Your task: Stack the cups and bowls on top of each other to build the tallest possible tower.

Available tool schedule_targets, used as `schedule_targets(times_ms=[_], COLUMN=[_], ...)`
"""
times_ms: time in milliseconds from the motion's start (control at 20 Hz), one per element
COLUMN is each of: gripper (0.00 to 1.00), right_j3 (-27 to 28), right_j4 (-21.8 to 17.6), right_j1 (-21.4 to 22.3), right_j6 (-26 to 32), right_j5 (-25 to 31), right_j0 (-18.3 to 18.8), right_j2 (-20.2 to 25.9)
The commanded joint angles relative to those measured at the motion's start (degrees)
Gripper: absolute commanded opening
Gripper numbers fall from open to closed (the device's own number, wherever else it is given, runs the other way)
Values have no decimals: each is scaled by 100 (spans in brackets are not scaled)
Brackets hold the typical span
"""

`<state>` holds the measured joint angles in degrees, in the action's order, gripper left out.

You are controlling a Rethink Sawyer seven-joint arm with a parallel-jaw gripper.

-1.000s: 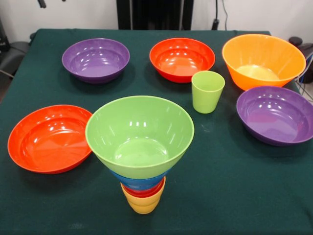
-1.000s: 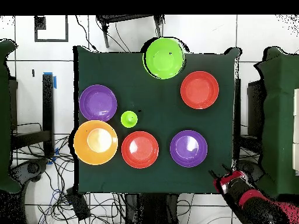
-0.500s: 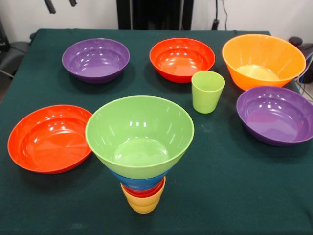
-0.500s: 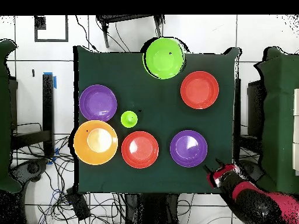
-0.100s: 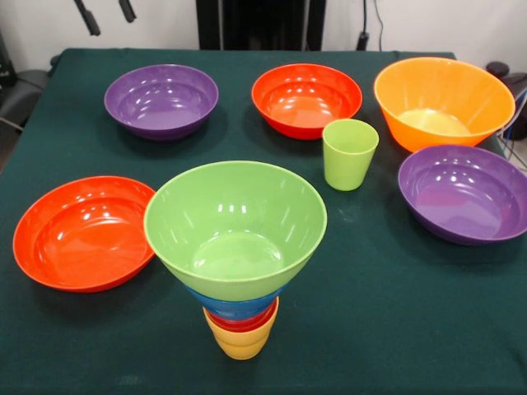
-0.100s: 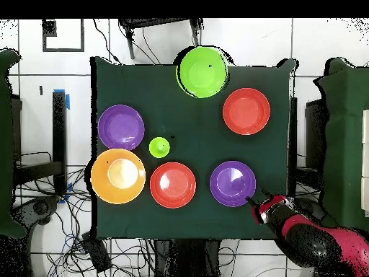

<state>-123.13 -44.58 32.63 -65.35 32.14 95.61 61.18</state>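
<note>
Front low, overhead — shared table (image 5: 395, 329)

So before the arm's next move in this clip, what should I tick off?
1. Tower upright, wide glossy green plastic bowl on top: ok.
2. Top bowl empty, ready for another piece: ok.
3. Small light green plastic cup upright, standing free of the bowls: ok.
4. Gripper empty: ok, its two fingers stand apart and hold nothing.
5. Gripper over a loose piece: not ok; in the overhead view it hangs at the table corner, beside the round purple plastic bowl.
6. Five loose bowls all upright on the dark green tablecloth: ok.
</note>
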Motion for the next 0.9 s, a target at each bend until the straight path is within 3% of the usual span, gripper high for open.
schedule_targets(times_ms=[50, 900], gripper=[100, 100], right_j3=[459, 657], right_j4=[-386, -514], right_j1=[-336, -674], right_j6=[572, 1023], right_j5=[116, 203], right_j0=[-398, -159], right_j2=[-323, -288])
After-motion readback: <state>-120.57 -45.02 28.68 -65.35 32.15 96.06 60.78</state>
